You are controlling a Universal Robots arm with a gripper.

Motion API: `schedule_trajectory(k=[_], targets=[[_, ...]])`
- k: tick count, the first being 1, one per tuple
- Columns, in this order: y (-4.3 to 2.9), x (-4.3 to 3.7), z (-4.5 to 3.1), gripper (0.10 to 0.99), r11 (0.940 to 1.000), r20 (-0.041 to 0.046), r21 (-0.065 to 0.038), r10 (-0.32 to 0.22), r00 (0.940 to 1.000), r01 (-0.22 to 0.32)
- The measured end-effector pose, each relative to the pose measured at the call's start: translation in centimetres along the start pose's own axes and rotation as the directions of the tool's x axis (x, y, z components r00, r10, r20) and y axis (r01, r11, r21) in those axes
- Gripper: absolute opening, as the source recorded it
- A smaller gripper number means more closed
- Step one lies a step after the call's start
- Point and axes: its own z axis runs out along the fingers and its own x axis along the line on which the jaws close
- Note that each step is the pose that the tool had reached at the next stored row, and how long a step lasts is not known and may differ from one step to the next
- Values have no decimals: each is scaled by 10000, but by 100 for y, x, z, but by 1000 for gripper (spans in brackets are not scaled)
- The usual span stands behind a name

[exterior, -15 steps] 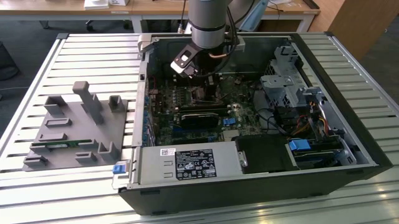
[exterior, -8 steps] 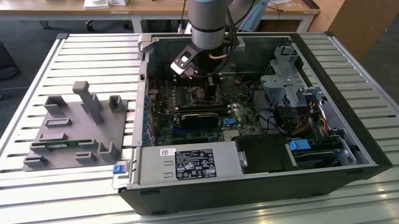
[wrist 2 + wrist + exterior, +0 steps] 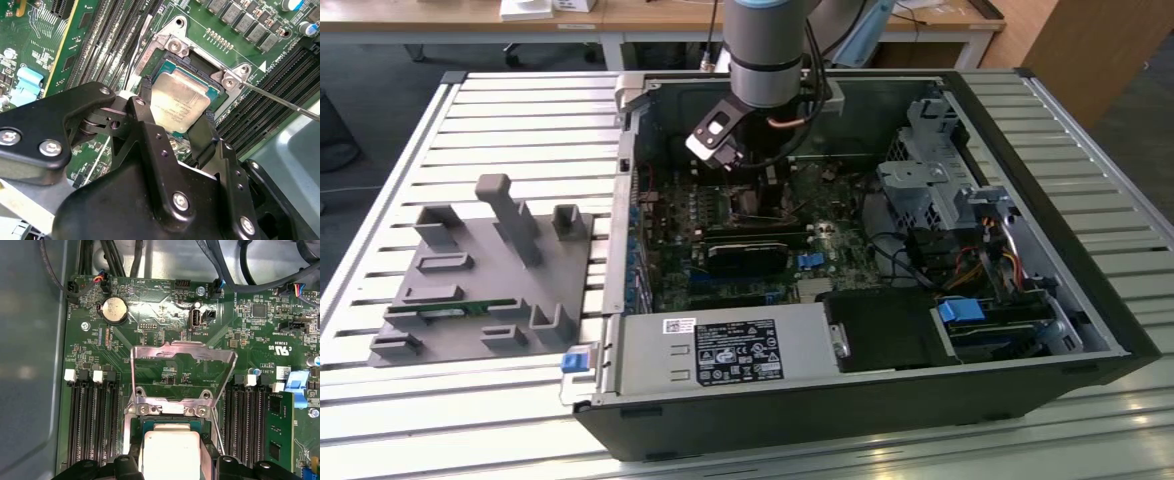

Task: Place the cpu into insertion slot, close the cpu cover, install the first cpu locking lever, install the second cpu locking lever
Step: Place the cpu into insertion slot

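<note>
An open computer case (image 3: 854,420) is laid on its side on a slatted metal desk (image 3: 507,120). Beside it, toward the exterior view's left, a grey fixture plate (image 3: 454,290) with upright posts is set. A silver power supply (image 3: 720,352) with a white label is mounted at the case's near edge, and a metal drive cage (image 3: 927,185) toward the exterior view's right. On the green motherboard (image 3: 150,340) a coin cell (image 3: 115,309) is seated above black memory slots (image 3: 92,425).
</note>
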Motion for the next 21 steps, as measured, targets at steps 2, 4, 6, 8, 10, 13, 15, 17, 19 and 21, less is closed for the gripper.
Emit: schedule_trajectory(k=[2, 4, 6, 8, 10, 13, 15, 17, 19, 21], targets=[[0, 0, 8, 537, 10000, 0, 0, 10, 10000, -10], [-1, 0, 11, 537, 10000, 1, 0, 11, 10000, -11], [0, 1, 12, 537, 10000, 0, -1, 11, 10000, -11], [0, 1, 12, 537, 10000, -1, -1, 11, 10000, -11], [0, 1, 12, 537, 10000, -1, -1, 11, 10000, -11], [1, 3, 16, 549, 10000, -9, -7, 10, 10000, -10], [0, 1, 14, 612, 10000, -4, -3, 10, 10000, -10], [0, 1, 13, 612, 10000, -2, -1, 10, 10000, -10], [0, 1, 10, 612, 10000, 1, 0, 11, 10000, -11], [0, 0, 2, 612, 10000, -1, -1, 11, 10000, -11]])
